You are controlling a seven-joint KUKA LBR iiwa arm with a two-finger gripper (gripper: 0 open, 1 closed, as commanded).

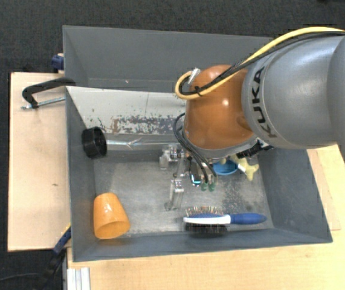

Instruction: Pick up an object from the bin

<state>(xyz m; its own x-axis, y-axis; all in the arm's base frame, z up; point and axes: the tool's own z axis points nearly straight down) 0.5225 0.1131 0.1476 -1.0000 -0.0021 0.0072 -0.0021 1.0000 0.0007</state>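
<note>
One overhead camera, apparently slightly oblique, views the bin (pixel 160 59).

bin (pixel 160 53): cap (pixel 93 142) rear-left | cup (pixel 110 216) front-left | brush (pixel 220 220) front, right of cup

The grey KUKA arm (pixel 308 95) reached in from the view's right, its thick last link taking up the upper-right corner w/ the maker's name printed on its side, letters running vertically. At the wrist sat a glossy orange cover (pixel 214 110), rounded like a dome (light glinted off its top). A yellow cable (pixel 269 44) arced along the arm's upper edge and looped at the cover's upper left. Dark wires (pixel 203 173) bunched approx. at the cover's lower rim. The gripper (pixel 178 177) hung beneath, pointing down and a bit left, its metal parts showing.
</note>
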